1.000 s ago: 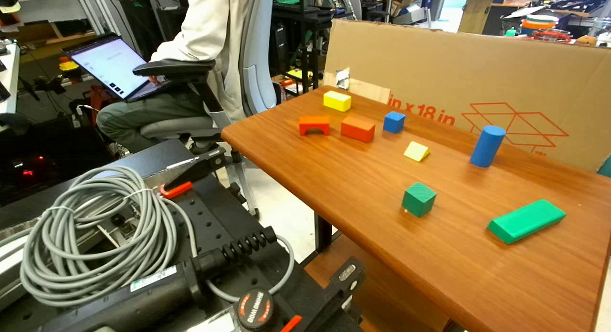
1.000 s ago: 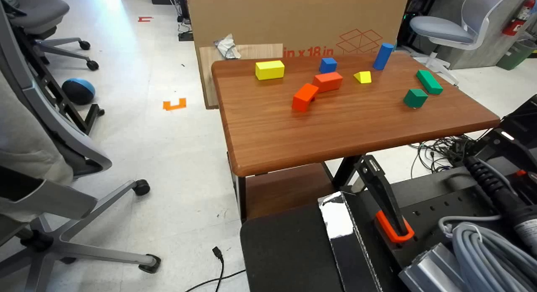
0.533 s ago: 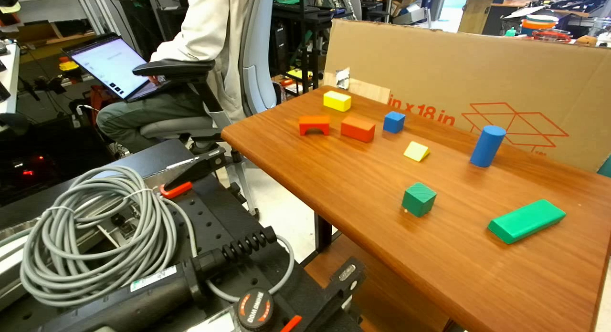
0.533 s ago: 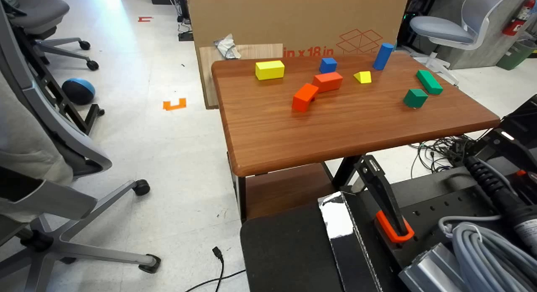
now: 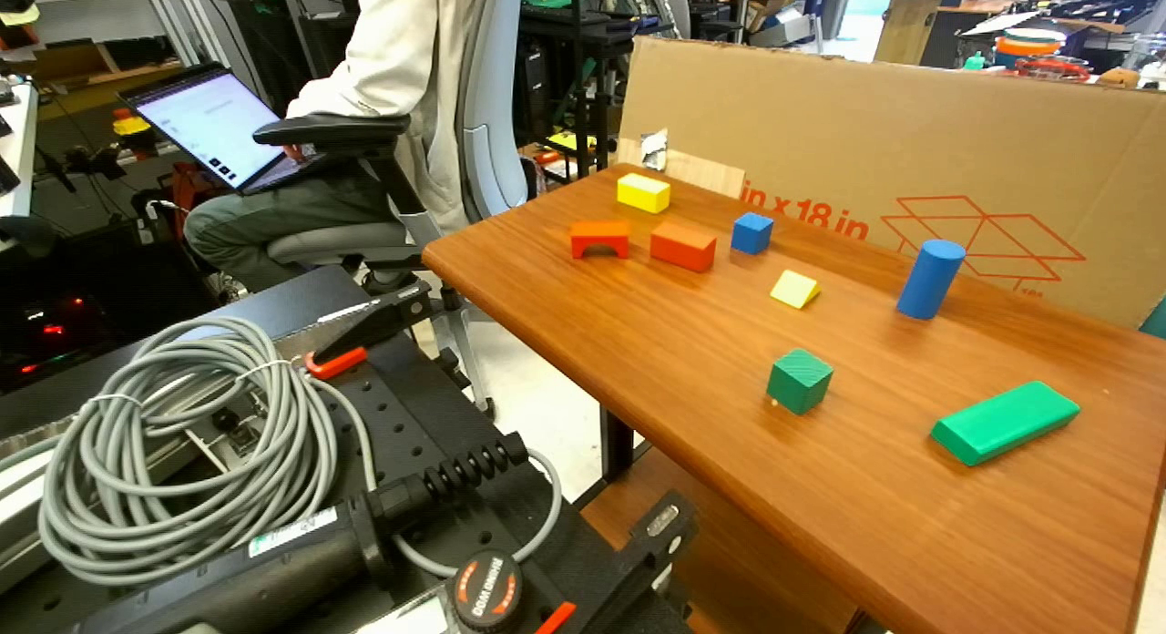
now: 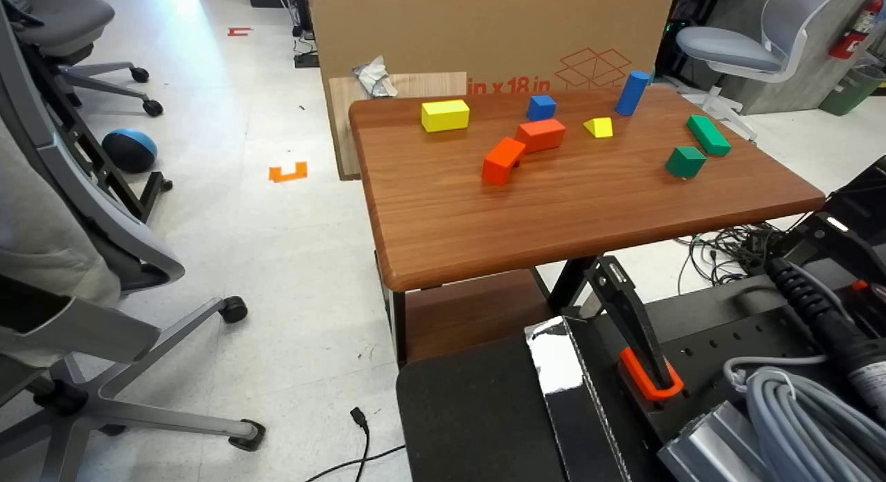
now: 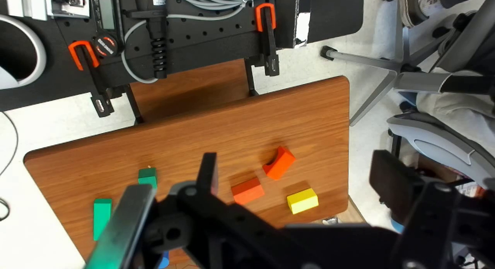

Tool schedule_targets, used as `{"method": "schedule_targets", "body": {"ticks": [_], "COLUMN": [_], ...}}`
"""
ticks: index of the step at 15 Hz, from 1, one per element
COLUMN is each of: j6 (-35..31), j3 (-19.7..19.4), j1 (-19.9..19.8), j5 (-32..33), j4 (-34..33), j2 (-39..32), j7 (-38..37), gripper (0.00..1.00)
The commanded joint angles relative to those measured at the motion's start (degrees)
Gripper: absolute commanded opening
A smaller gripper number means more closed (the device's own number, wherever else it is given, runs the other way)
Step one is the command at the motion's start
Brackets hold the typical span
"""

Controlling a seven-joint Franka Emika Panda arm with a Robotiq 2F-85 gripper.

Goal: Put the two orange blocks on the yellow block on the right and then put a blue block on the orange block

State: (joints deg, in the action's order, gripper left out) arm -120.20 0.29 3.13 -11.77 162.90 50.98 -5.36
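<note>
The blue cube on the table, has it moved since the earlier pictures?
No. In both exterior views the blue cube keeps the same place, with no visible shift in any direction against the far edge of the table.

On the table (image 6: 477, 222) in an exterior view, the far-left block (image 6: 443, 117) sits beyond and left of the arch (image 6: 501, 161); right of the arch and slightly farther lies the middle block (image 6: 541, 135), with the far cube (image 6: 541, 108) just behind it. Rightward come the wedge (image 6: 600, 127), the cylinder (image 6: 633, 94) beyond it, then the near cube (image 6: 685, 162) with the slab (image 6: 709, 136) behind.
</note>
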Motion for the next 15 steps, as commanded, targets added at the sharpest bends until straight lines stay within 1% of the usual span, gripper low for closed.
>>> {"method": "schedule_targets", "body": {"ticks": [1,15], "j6": [0.24,-0.44], "j3": [0.26,0.01], "j1": [-0.32,-0.09], "j5": [-0.22,-0.69], "j4": [-0.15,-0.30], "j2": [0.00,-0.15], "j7": [0.21,0.42], "gripper": [1.00,1.00]}}
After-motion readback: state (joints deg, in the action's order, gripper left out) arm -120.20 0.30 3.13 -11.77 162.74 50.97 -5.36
